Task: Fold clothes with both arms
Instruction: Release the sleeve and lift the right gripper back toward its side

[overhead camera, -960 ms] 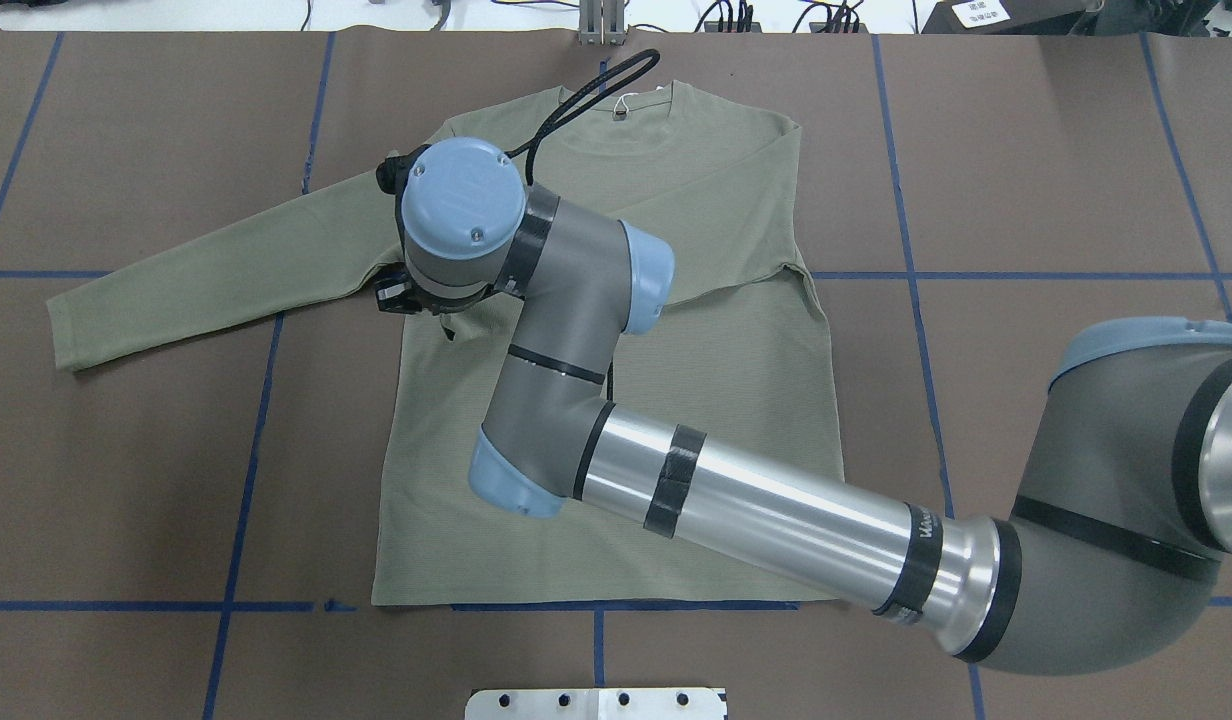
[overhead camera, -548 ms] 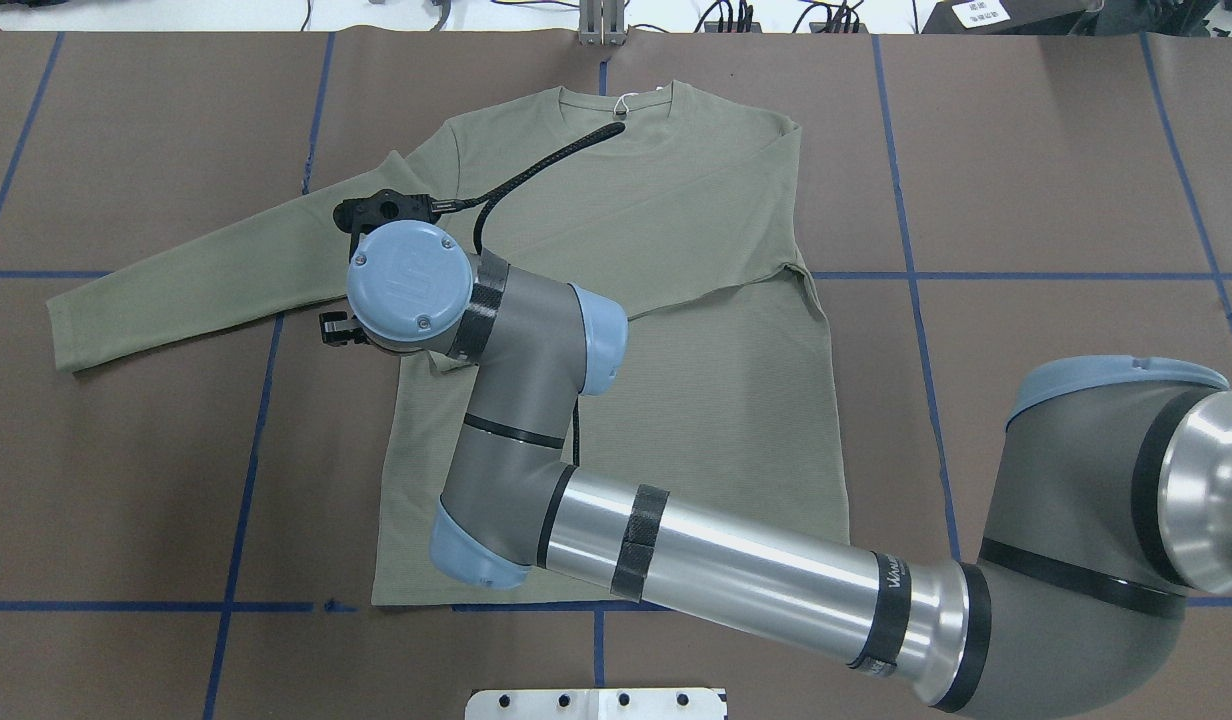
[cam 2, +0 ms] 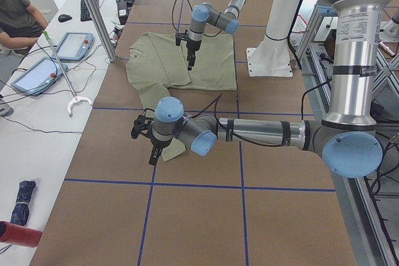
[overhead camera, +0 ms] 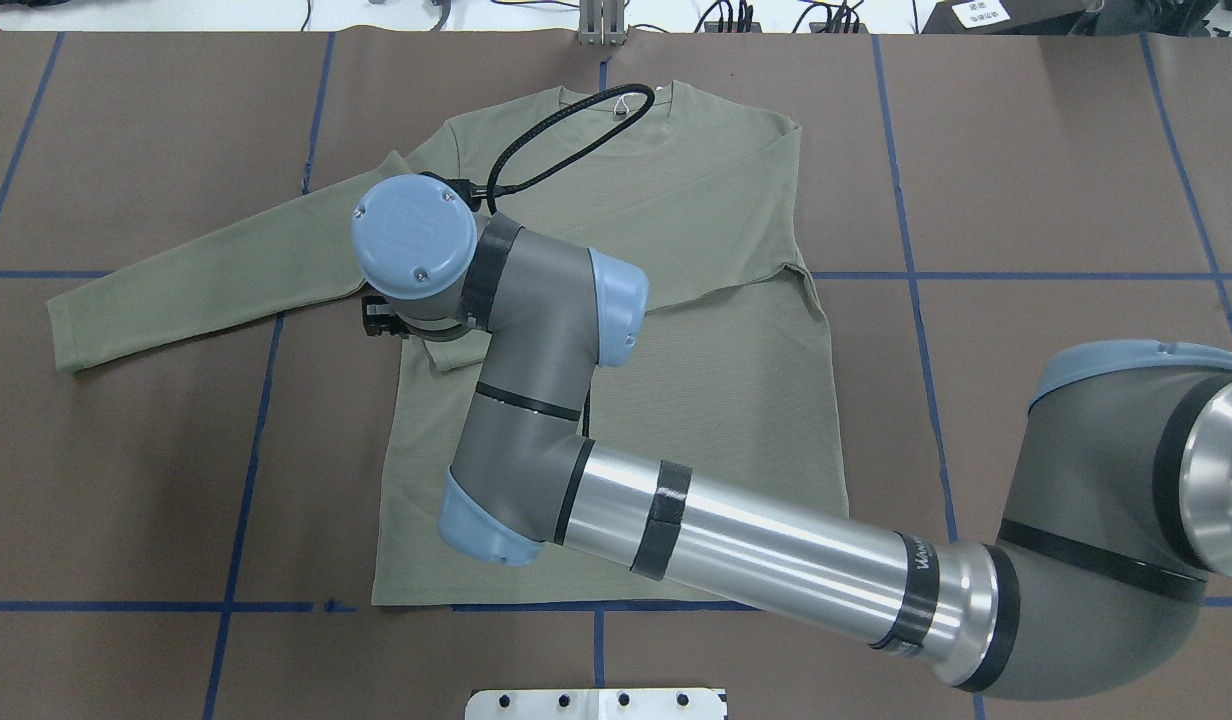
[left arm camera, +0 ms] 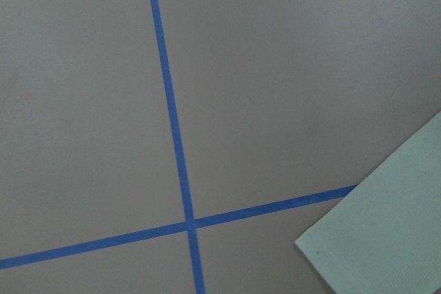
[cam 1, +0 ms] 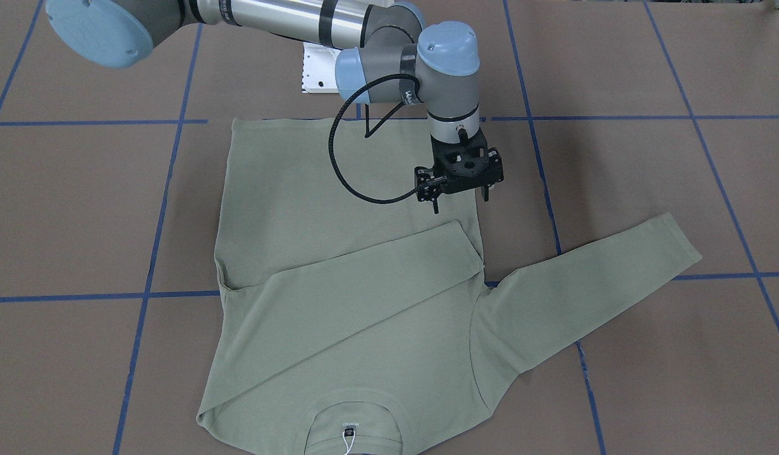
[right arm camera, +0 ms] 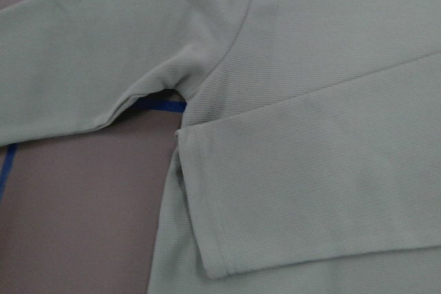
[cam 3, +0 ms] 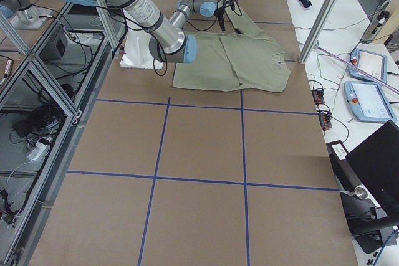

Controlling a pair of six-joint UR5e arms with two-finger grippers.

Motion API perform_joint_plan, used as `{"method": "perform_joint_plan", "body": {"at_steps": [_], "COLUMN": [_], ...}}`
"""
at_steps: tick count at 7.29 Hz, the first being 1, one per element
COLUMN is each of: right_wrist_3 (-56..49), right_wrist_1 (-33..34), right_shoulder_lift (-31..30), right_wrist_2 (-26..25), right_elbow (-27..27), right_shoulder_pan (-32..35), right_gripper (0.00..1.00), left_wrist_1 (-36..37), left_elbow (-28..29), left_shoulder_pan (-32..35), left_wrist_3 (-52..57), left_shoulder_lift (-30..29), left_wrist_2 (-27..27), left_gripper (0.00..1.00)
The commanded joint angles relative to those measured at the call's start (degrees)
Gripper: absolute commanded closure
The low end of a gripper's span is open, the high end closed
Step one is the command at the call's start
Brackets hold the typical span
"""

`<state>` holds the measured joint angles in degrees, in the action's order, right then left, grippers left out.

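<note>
Here's the sage-green shirt (cam 1: 339, 202), spread flat on the brown desk (cam 1: 79, 202) in the centre of the front-facing frame, neck at the bottom edge with the white hang tag (cam 1: 348, 436) on it. One sleeve (cam 1: 364, 278) is folded across the chest, its cuff lying at the body's side edge, while the other sleeve (cam 1: 592, 278) runs out straight toward the right of the frame. The right arm (cam 1: 282, 16) reaches in from the upper left, and the right gripper (cam 1: 461, 199) hangs over the shirt's side edge near that folded cuff, pointing down, jaws apart, nothing in them, clear of the cloth. Over in the left-end side view the near left arm (cam 2: 262, 132) stretches across the desk, with the left gripper (cam 2: 152, 154) well above the desk and off to the side of the outstretched cuff; released or clenched, cannot tell from here. Its wrist camera catches just the cuff corner (left arm camera: 386, 239) at lower right and a cross of blue tape (left arm camera: 189, 224)
</note>
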<state>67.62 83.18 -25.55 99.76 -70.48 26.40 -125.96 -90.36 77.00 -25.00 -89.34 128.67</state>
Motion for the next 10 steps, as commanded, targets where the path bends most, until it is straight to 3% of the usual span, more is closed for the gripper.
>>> {"method": "perform_joint_plan", "body": {"at_steps": [1, 2, 5, 7, 10], "right_wrist_3": [-0.73, -1.17, -18.43, -26.02, -26.40], "right_wrist_1": [10.31, 10.60, 10.60, 9.64, 9.72], "right_shoulder_lift": [-10.59, -18.75, -29.61, -33.85, -34.13], "right_wrist_2": [5.01, 7.79, 18.34, 21.44, 21.53], "right_elbow": [-15.74, -22.71, -25.32, -25.41, -25.33], "right_shoulder_pan": [5.39, 8.90, 19.89, 22.82, 23.09], "right_gripper": [0.00, 0.00, 0.00, 0.00, 0.00], "left_wrist_1": [-10.07, -13.66, -16.43, -16.43, -16.51], "left_elbow": [1.07, 1.07, 1.68, 3.52, 5.81], "left_shoulder_pan": [-9.64, -12.72, -19.59, -22.59, -22.95], "left_wrist_3": [-19.38, -25.13, -38.68, -41.09, -40.65], "left_shoulder_lift": [0.48, 1.96, 3.30, 3.04, 2.59], "left_wrist_2": [-5.68, -8.49, -16.58, -19.76, -20.21], "left_gripper": [0.00, 0.00, 0.00, 0.00, 0.00]}}
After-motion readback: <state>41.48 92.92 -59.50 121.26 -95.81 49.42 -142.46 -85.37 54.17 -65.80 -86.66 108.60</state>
